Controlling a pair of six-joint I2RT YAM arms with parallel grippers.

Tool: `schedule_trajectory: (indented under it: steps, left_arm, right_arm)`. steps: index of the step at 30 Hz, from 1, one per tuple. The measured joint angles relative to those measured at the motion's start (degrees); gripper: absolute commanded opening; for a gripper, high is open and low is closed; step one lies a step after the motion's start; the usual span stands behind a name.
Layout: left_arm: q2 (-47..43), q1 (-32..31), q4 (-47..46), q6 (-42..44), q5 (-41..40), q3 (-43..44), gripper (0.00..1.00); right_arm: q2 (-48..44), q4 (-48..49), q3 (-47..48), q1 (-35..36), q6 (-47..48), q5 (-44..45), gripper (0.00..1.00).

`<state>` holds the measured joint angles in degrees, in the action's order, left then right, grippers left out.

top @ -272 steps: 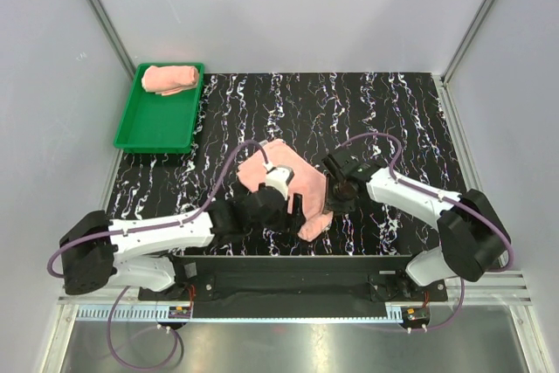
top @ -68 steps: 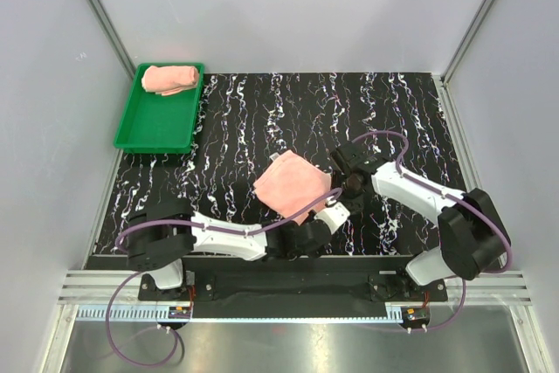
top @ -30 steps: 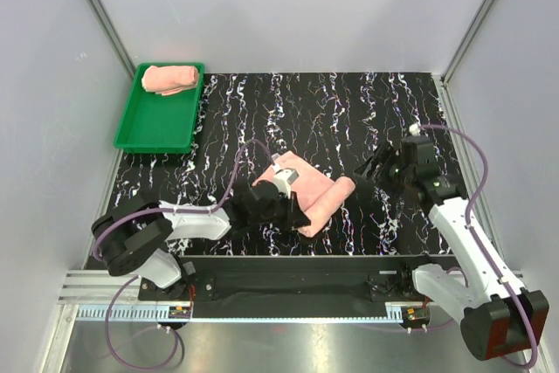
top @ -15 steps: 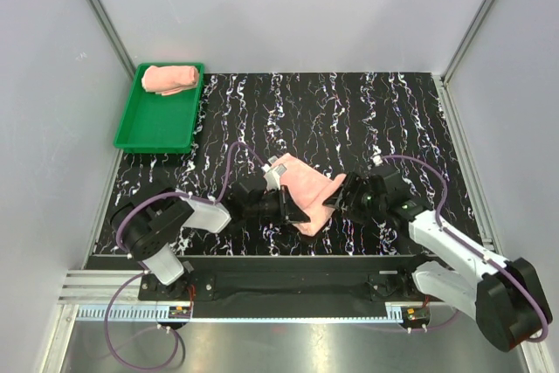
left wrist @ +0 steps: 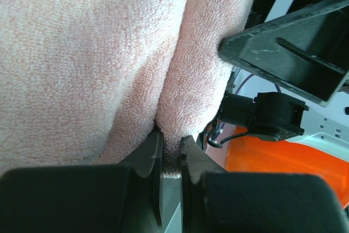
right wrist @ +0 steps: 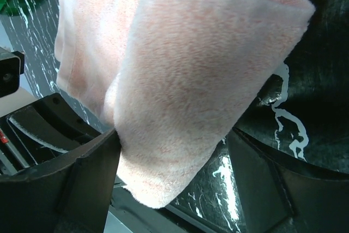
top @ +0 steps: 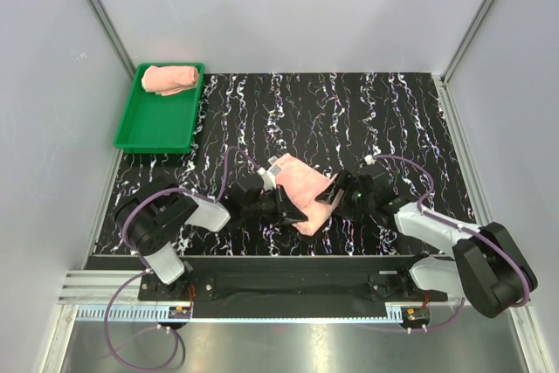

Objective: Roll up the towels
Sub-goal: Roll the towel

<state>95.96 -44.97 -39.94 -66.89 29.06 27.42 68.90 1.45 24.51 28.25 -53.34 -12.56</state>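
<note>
a salmon-pink terry towel (top: 307, 189), partly rolled, lies on the black white-veined surface (top: 367, 111) near the front edge, between 2 robot arms. the left claw (top: 294, 208) is clamped on a thin fold at the towel's edge, its fingers (left wrist: 146, 159) nearly together w/ cloth pinched between them. the right claw (top: 335, 198) stands wide apart, one finger either side of the roll's end. one finger (right wrist: 71, 184) looks to touch the cloth, can't be sure. a 2nd salmon-pink towel (top: 171, 79), rolled up, sits at the far end of a green plastic tray (top: 155, 133) at the back left corner, well apart from both arms.
</note>
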Motion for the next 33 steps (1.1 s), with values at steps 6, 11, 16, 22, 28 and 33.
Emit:
schedule_trajectory:
  steps: [6,11,16,22,28,33]
  left_arm:
    - [0.8,0.5,-1.6,-2.1,0.6,-0.6,0.00]
    - [0.8,0.6,-1.6,-2.2,0.6,-0.6,0.00]
    - [0.8,0.7,-1.6,-2.2,0.5,-0.6,0.09]
    - [-3.1,0.7,7.3,2.4,-1.9,-0.2,0.69]
    - [-14.5,-0.8,26.9,12.2,-12.5,3.6,0.80]
    - [-20.2,-8.5,43.1,21.1,-30.6,10.0,0.83]
  right_arm:
    - [3.0,4.6,-1.4,0.3,-1.0,0.0,0.81]
    - [4.2,7.1,-1.8,0.4,-1.5,0.1,0.71]
    - [6.4,9.3,-1.8,0.6,-1.7,0.0,0.38]
    - [6.8,7.1,-0.1,1.1,-1.0,0.2,0.21]
    - [6.3,-4.4,6.3,2.8,2.4,3.3,0.18]
    - [7.9,-14.2,12.9,6.0,5.4,6.5,0.17]
